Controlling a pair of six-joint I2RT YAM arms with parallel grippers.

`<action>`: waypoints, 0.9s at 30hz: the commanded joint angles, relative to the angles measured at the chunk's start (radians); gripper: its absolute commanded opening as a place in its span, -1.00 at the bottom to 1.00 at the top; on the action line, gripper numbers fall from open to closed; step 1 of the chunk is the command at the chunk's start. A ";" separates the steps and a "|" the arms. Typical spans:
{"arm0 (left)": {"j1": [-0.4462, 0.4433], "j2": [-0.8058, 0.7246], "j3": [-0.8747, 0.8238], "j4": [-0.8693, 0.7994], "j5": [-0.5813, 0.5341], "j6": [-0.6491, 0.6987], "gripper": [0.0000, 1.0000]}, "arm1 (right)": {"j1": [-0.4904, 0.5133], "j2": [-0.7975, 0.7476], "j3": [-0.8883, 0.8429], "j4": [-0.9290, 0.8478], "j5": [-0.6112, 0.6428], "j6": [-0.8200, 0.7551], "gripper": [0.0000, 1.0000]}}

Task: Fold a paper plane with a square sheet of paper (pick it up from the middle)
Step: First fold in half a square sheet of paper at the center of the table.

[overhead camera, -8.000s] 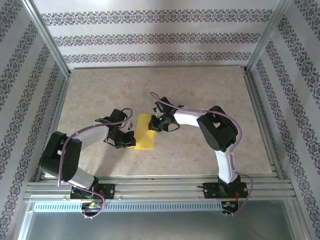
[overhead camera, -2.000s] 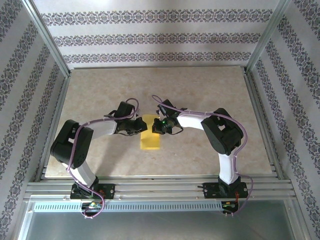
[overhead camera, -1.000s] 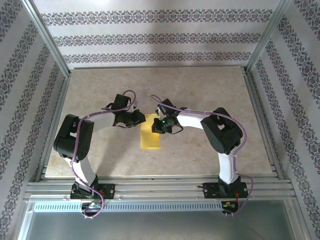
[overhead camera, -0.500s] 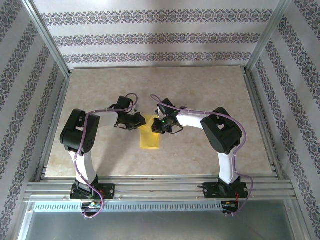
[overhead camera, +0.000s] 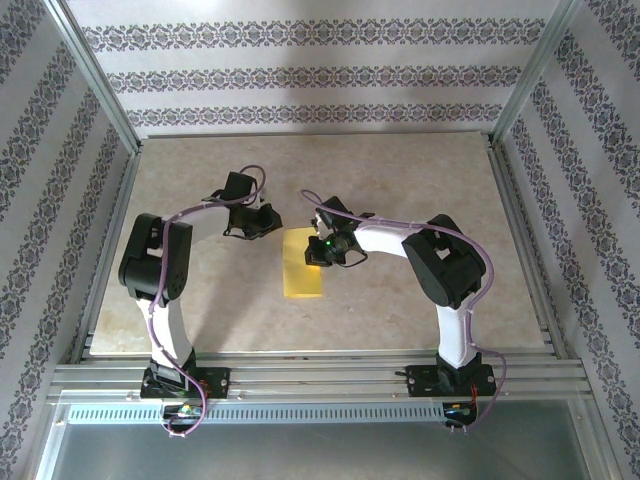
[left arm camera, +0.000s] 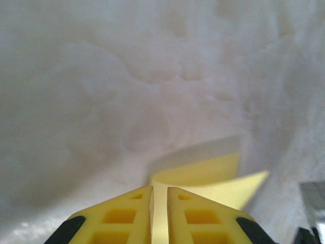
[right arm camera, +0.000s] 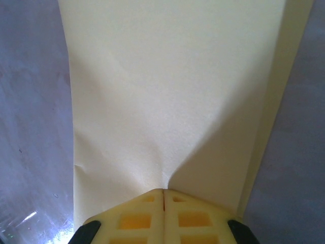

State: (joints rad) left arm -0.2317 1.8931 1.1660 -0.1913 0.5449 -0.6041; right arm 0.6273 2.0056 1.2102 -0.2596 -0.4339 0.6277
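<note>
Right fingers (right arm camera: 137, 216) rest shut on the middle of the square sheet of paper (overhead camera: 303, 270), folded on the tabletop (overhead camera: 420, 180). Left fingers (left arm camera: 127, 213) sit nearly together by its far-left corner, grip unclear. A sideways drag could skew the crease.

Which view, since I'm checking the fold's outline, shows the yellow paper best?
Top external: nearly the whole folded paper shows, a narrow rectangle. The right wrist shows its surface close up, edges cropped; the left wrist, just one corner.
</note>
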 commanded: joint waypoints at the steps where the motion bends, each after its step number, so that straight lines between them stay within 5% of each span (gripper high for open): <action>1: -0.041 -0.078 -0.048 0.018 0.035 -0.031 -0.69 | -0.025 0.087 -0.057 -0.218 0.199 -0.022 -1.00; 11: -0.064 0.041 -0.057 0.132 0.109 -0.109 -0.73 | -0.021 0.107 -0.059 -0.214 0.191 -0.002 -1.00; 27: 0.003 0.148 0.030 0.015 -0.093 -0.064 -0.70 | -0.025 0.096 -0.090 -0.215 0.202 -0.005 -1.00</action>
State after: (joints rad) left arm -0.2829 2.0010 1.1732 -0.1276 0.5865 -0.6914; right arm 0.6239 2.0052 1.2076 -0.2623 -0.4229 0.6285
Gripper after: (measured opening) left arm 0.146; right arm 0.051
